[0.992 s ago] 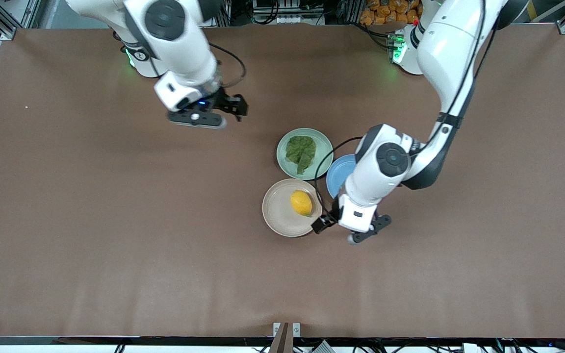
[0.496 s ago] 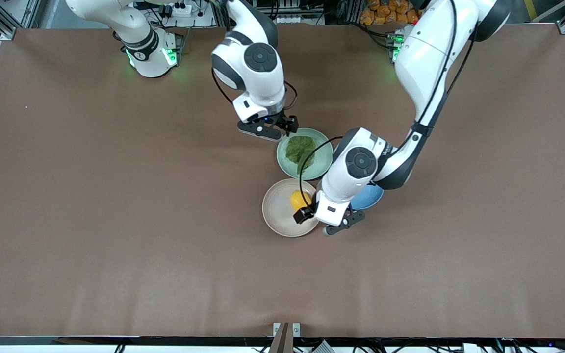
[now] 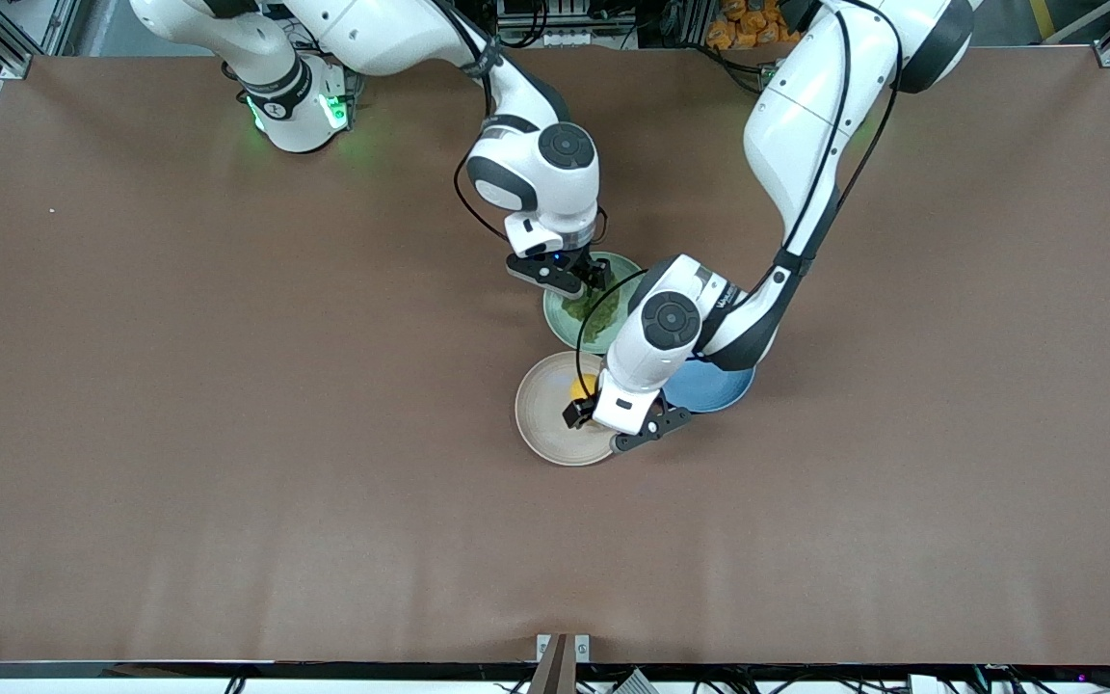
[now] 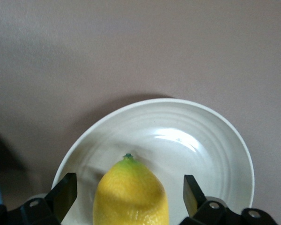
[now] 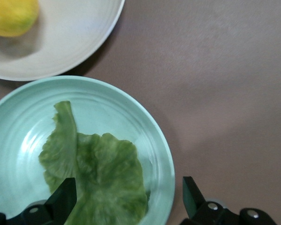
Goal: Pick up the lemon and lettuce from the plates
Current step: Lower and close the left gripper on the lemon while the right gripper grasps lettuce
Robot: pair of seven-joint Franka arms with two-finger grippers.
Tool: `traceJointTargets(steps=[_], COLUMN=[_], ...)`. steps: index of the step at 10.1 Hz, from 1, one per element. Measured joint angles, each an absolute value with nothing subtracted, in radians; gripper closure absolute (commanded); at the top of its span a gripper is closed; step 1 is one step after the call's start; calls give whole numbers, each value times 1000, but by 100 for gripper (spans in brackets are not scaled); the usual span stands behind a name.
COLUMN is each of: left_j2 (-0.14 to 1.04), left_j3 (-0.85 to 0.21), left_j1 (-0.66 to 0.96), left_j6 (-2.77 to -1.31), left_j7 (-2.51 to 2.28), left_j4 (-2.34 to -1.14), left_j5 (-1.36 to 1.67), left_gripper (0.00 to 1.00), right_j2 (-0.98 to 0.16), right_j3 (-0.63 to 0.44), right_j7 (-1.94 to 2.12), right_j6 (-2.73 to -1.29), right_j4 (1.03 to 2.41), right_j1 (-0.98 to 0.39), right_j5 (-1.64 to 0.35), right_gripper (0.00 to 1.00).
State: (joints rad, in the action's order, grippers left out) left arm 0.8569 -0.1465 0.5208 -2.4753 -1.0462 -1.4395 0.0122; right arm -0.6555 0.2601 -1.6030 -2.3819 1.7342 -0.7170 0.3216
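We see the left end effector (image 4: 126,197) spread astride the lemon (image 4: 130,192) on the cream plate (image 4: 215,140), center frame. Right end effector (image 5: 126,199) spread over the lettuce (image 5: 96,173) on the mint plate (image 5: 154,140). Advise lowering both squarely before closing.

High front camera; close wrist views.

In the front view the left gripper (image 3: 613,424) and its wrist cover most of the lemon (image 3: 581,386), leaving a yellow sliver. The right gripper (image 3: 569,280) hides part of the lettuce (image 3: 596,318). In the left wrist view the lemon's (image 4: 130,194) lower half is cut off by the frame edge. The blue plate (image 3: 714,386) lies partly under the left arm.
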Motion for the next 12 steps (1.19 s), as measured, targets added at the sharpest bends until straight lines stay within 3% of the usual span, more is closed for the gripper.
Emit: traceJointTargets(steps=[1, 2, 3, 10, 11, 12], left_j2=[859, 859, 859, 853, 836, 806], left_j3=[-146, -146, -140, -115, -112, -111], left_j1=[529, 539, 545, 548, 536, 519], left_j6=[-2475, -2475, -2476, -2477, -2464, -2424], left_j7=[-1056, -1060, -1060, -1105, -1105, -1104], left_j4=[-1439, -1439, -1437, -1416, -1409, -1404], left_j5=[12, 12, 11, 11, 11, 10], left_gripper=[0, 30, 99, 100, 100, 100], right_j2=[-672, -675, -676, -745, -756, -768], right_j3=[259, 258, 258, 246, 240, 233], right_j7=[-1605, -1606, -1619, -1739, -1746, -1749], right_j6=[-2382, -2381, -2381, -2444, -2444, -2444], right_j4=[1719, 1708, 1700, 1634, 1624, 1610], right_j1=[-717, -717, -718, -730, -735, -740], right_j5=[323, 323, 323, 331, 332, 332], right_gripper=[8, 10, 13, 28, 36, 57])
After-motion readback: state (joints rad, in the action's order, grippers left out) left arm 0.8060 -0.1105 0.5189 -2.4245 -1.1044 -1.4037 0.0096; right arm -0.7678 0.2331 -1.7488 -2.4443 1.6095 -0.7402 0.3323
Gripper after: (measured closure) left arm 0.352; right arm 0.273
